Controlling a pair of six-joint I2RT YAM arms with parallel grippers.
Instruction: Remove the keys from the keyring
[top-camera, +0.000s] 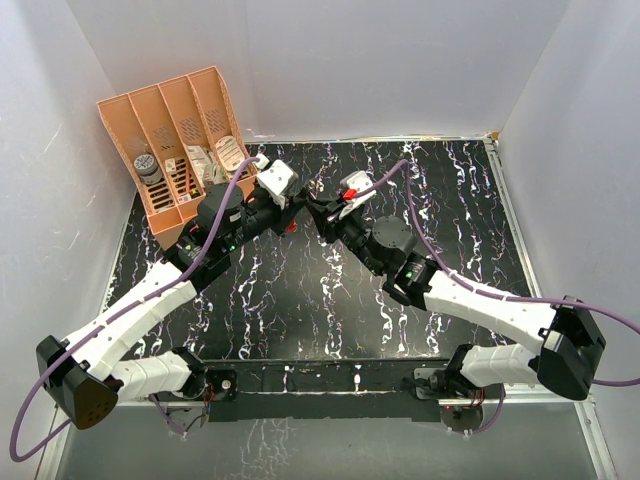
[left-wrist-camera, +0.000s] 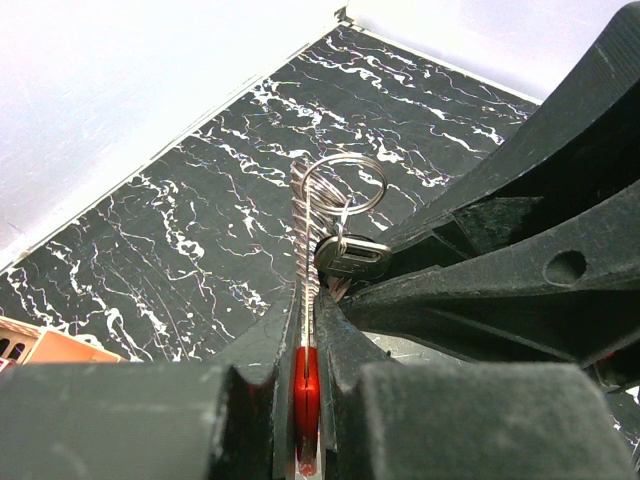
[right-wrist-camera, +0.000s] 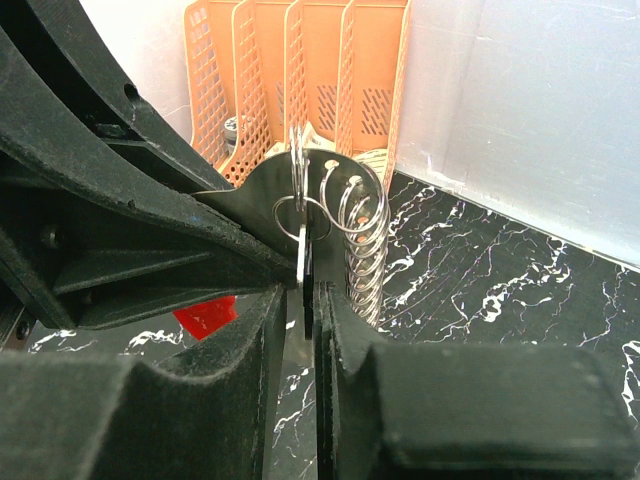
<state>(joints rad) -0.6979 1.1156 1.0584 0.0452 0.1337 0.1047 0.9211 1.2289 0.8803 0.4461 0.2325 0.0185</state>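
Observation:
My left gripper is shut on the keyring's flat red tag, held edge-on between its jaws. A coiled metal strip runs from the tag up to the thin ring. The small dark-and-silver key hangs from that ring. My right gripper comes in from the right, and its jaws are closing on the key, seen edge-on. The ring and the coil rise just beyond. Both grippers meet above the table's far middle. The key is hidden in the top view.
A peach slotted organiser with small items stands at the back left, close behind the left gripper; it also shows in the right wrist view. White walls enclose the black marbled table.

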